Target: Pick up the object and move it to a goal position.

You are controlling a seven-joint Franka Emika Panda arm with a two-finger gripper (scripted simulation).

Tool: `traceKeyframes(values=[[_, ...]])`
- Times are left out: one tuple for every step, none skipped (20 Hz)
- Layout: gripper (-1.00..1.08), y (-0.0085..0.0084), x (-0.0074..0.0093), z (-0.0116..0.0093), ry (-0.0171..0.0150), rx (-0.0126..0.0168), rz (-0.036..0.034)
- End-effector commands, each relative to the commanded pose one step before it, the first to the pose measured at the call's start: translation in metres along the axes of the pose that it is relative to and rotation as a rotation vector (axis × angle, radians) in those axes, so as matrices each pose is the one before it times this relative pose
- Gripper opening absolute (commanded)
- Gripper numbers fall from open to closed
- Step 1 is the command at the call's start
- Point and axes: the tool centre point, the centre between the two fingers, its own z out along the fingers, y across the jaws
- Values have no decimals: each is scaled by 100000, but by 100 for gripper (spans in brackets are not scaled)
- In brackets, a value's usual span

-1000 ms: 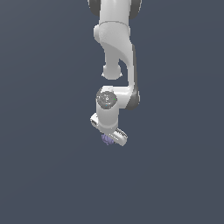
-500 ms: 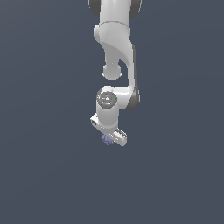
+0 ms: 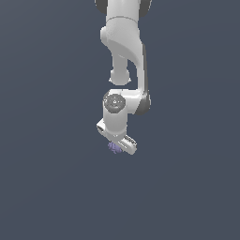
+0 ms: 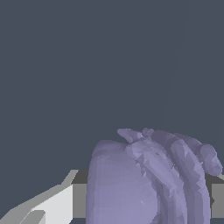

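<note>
Clamped, by the look of it, on the small lumpy lavender-purple blob (image 4: 148, 179): white fingers (image 4: 41, 208) flanking it in the wrist view, one pale pad at each side, blob filling the gap between them. Whether the pads truly press its surface, hard to say from this angle. In the exterior view, only a sliver of purple (image 3: 113, 147) peeking out beneath the white gripper body (image 3: 118, 144), at the side toward the exterior view's left.

Outward from there: white jointed Panda arm (image 3: 123, 51) hanging straight down from the top of the exterior view, wrist turned over the blob. Plain dark blue-grey surround everywhere; no bench edge, no shadow, no goal marker to be made out, so height above any surface not readable.

Against the views from a second and half a second back: almost nothing altered. Same arm pose, same purple sliver under the fingers, perhaps the slightest shift. Judged from that: grasp settling or just closed, carry toward the goal barely begun, if at all
</note>
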Motion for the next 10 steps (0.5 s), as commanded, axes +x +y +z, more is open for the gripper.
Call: traceKeyframes(values=[[-100, 29, -118, -1183, 78, 118, 19], [-100, 21, -80, -578, 0, 0, 0], [-100, 23, -88, -639, 0, 0, 0], [-100, 25, -97, -701, 0, 0, 0], [-100, 28, -105, -765, 0, 0, 0], [-100, 30, -113, -830, 0, 0, 0], [-100, 53, -104, -880, -29, 10, 38], [-100, 35, -128, -949, 0, 0, 0], [-100, 37, -134, -1003, 0, 0, 0], [-100, 39, -140, -1054, 0, 0, 0]])
